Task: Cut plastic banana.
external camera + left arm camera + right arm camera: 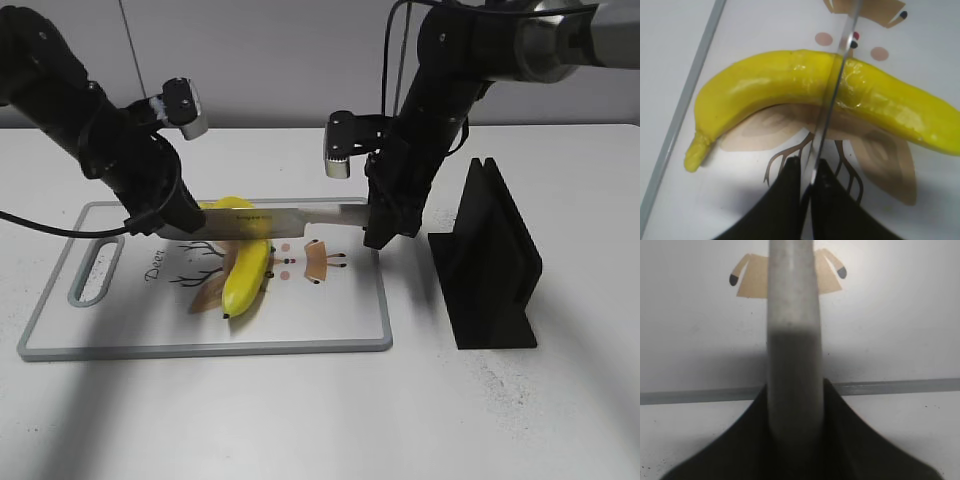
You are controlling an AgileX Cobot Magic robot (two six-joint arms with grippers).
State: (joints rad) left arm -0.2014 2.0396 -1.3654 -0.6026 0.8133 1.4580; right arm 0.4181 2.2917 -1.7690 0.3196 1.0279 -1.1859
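Observation:
The plastic banana (pixel 245 275) is glossy yellow and lies on the white cutting board (pixel 340 320). A long silver knife (pixel 290 220) is held level across the banana's upper half. My right gripper (pixel 385 225) is shut on the knife's grey handle (pixel 792 340). My left gripper (pixel 175 222) pinches the blade's tip end. In the left wrist view the thin blade (pixel 832 100) crosses the middle of the banana (pixel 765 87) and seems to rest on it, with my left gripper's jaws (pixel 810 172) shut on the blade. The banana looks whole.
A black knife stand (pixel 490 260) sits on the table right of the board. The board has a deer print (pixel 840 155), a grey rim (pixel 890 387) and a handle slot (pixel 95 270) at its left end.

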